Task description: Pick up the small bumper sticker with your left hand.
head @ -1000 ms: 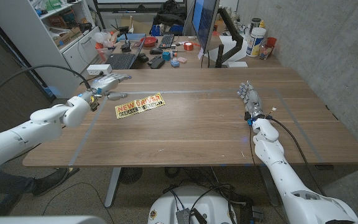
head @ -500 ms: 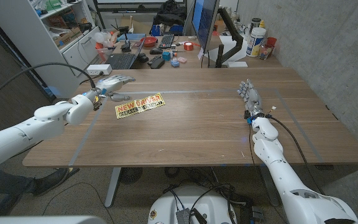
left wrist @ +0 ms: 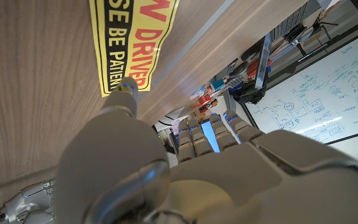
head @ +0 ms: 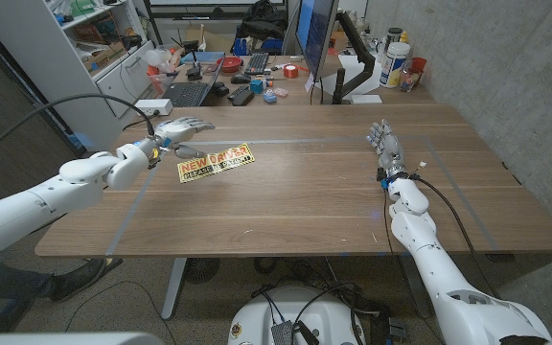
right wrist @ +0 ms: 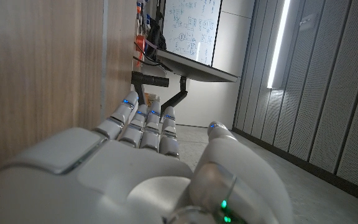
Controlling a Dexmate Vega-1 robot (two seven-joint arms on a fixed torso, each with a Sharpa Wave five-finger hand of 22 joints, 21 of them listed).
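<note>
The big brown wooden table (head: 295, 192) fills most of the room in front of the robot, and its far edge is crowded with a messy pile of small things too far off to make out well, beside a black computer screen (head: 316, 38) that stands on its back edge and is cut off at the top. On the left side of the table lies the small yellow bumper sticker with red and black letters (head: 216, 161). It lies flat on the wood, a little tilted. In the left wrist view the sticker (left wrist: 131, 43) is cut off, so only part of its words can be read. The white left hand (head: 176, 130) hangs just beside the sticker's near-left end, a bit above the table, with its fingers straight and close together and nothing in them. In the left wrist view a fingertip (left wrist: 125, 89) sits right at the sticker's edge, but it is hard to tell if it touches the sticker. The white right hand (head: 386, 146) is far away on the other side of the table, well apart from the sticker. It stands on its edge with its fingers straight and close together, and it holds nothing. Behind the left hand, a white box (head: 152, 106) sits near the table's back corner; what is in it cannot be seen.
</note>
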